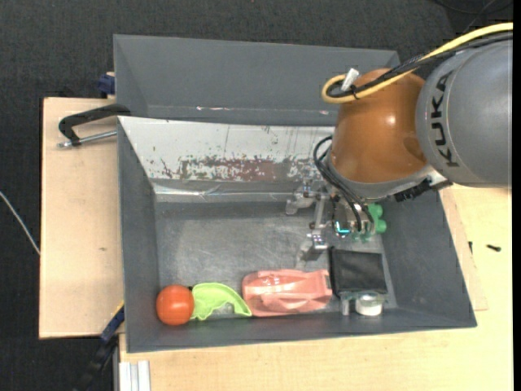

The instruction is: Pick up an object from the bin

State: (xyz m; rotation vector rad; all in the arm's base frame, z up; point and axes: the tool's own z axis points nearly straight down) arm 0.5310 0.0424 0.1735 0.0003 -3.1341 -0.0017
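Much of the bin [213, 236] is lying free; the pincer [330, 228], whose opening I cannot tell, is hanging above a flat black pouch [359, 272] in the front right corner.

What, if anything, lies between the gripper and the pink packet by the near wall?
Nothing visible does. The gripper hangs near the right end of the pink packet, with bare bin floor between them. A black flat block lies beside that end, off to the right.

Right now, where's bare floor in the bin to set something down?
Bare: the bin floor left and middle, from the back wall down to the front row. Crowded: that row, with red ball, green scrap, pink packet, black pouch; claw hangs at right.
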